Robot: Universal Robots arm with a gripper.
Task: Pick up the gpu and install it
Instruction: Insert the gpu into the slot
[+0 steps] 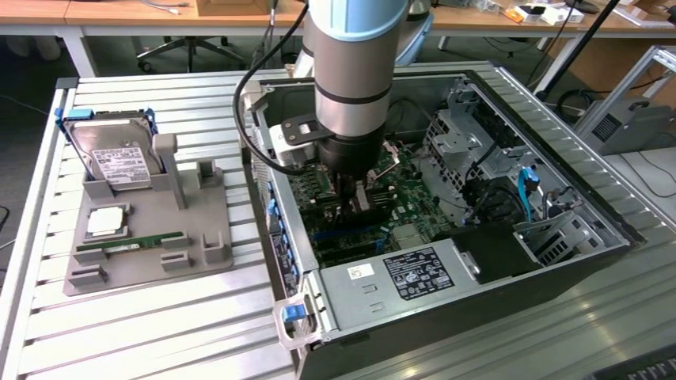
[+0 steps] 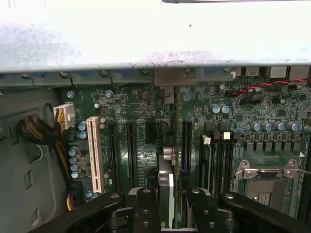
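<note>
The gripper (image 2: 167,206) reaches down into the open computer case (image 1: 591,214), its fingers (image 2: 146,204) clamped on the gpu (image 2: 166,194), which stands on edge just above the motherboard (image 2: 243,121) slots. If the card sits slightly off the black slot (image 2: 186,141), pressing could jam its edge connector or snag its bracket on the case wall.

on the slatted table (image 1: 158,332) a grey fixture tray (image 1: 148,265) carries a hard drive (image 1: 114,158) standing tilted, a silver processor (image 1: 106,222) and a green memory stick (image 1: 132,243) standing on edge — just beside the open computer case (image 1: 591,214), its motherboard (image 2: 272,109) exposed.
</note>
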